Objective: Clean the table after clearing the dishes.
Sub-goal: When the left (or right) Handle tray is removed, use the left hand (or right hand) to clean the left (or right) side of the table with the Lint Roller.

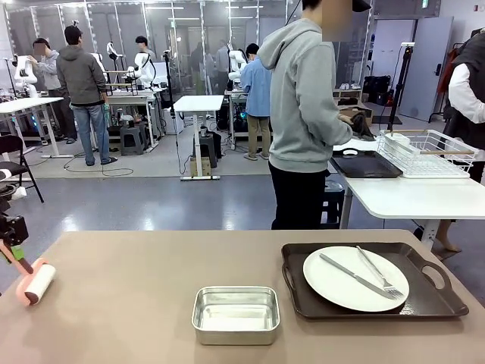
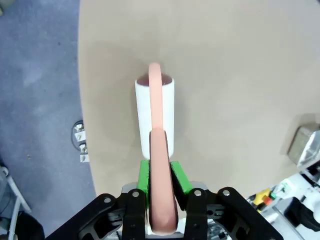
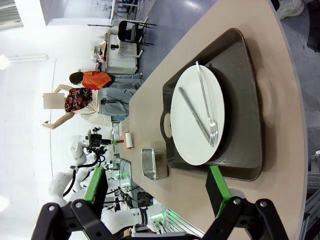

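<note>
On the tan table (image 1: 136,273), at the right, a dark brown tray (image 1: 436,299) carries a white plate (image 1: 337,284) with a knife (image 1: 352,275) and fork (image 1: 379,274) across it. At the table's left edge my left gripper (image 1: 11,244) is shut on the pink handle of a white lint roller (image 1: 38,284), whose roll rests on the tabletop. The left wrist view shows the green pads (image 2: 144,175) clamping that handle (image 2: 161,200) behind the roll (image 2: 145,117). My right gripper (image 3: 156,195) is open, tilted toward the tray (image 3: 245,100) and plate (image 3: 197,115), holding nothing.
A small steel pan (image 1: 235,313) sits near the table's front edge, left of the tray. A person in a grey hoodie (image 1: 303,98) stands at the far side, turned to a white table (image 1: 409,197) with a dark tray (image 1: 365,164) and wire rack (image 1: 428,152).
</note>
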